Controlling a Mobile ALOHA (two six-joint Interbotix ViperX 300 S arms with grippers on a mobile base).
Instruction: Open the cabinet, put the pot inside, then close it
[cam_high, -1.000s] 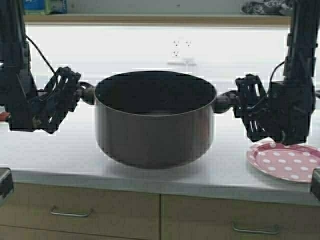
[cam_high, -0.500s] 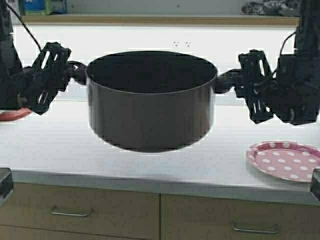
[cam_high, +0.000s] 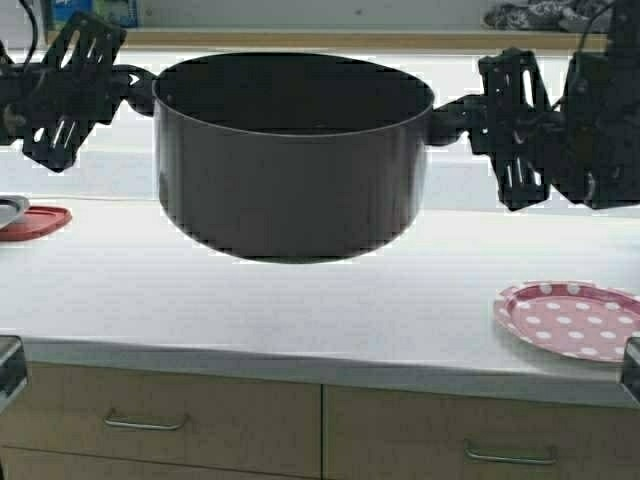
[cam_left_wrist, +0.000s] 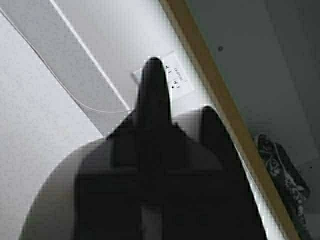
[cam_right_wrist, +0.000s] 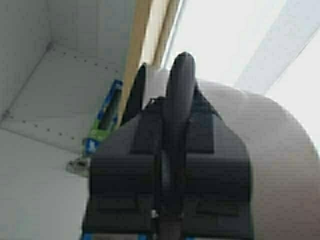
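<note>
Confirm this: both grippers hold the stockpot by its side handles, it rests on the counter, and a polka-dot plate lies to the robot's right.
One thing is wrong: the stockpot is not resting on the counter. The high view shows it lifted clear, with bare countertop under its base. The left gripper and right gripper do hold its handles, and the polka-dot plate lies to the right.

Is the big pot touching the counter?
Apart. In the high view the pot hangs above the counter, with bright counter showing under its base, held by the left gripper and right gripper.
</note>
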